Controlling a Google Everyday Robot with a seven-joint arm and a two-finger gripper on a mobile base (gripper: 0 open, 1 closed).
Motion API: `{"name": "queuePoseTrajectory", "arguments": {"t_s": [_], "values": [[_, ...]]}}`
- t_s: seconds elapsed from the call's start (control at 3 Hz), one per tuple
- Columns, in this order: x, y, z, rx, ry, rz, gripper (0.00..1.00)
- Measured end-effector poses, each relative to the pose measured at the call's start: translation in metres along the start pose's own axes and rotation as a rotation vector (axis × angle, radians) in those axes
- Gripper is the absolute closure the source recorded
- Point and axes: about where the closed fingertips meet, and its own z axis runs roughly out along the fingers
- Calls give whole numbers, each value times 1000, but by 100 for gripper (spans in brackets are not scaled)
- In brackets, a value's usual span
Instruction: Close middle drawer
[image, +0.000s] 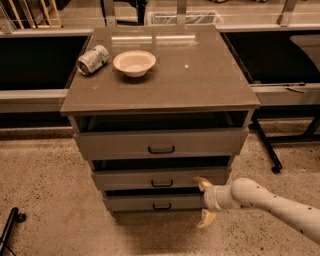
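Centre frame: one grey cabinet (160, 90) on a speckled floor (45, 190), flat top, stack of three drawers below. Top drawer (120, 144) has the taller face and is pulled out, open slot visible above it. The middle drawer (125, 179) sits just under it at lower centre, with a low face; a dark gap along its upper edge shows it is partly out. Bottom drawer (125, 202) is lowest, with a thin dark gap above it. Three small dark bar handles, one per drawer, each centred on its face; the middle one's handle (162, 183) is clear of the robot. One white arm (280, 205) enters from the lower right corner and runs left toward the drawer fronts. The gripper (205, 201) is at the right end of the lower two drawers, its two tan fingers spread wide top to bottom: the upper fingertip (202, 182) is against the right end of the middle drawer's face, contact likely but hard to confirm; the lower one (206, 219) hangs below the bottom drawer's corner, over the floor. On the cabinet top, upper left: one cream bowl (134, 62), upright, and one can (93, 59) lying on its side just left of it, not touching. Around: dark benches either side in the upper frame, one black frame leg with caster (267, 147) right of the cabinet, one black wheeled leg (10, 227) at lower left. Nothing stands between the gripper and the drawer face.
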Motion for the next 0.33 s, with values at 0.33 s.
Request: {"name": "queuePoseTrajectory", "arguments": {"t_s": [0.33], "values": [[-6,35,-24,-57,1,-41,0]]}}
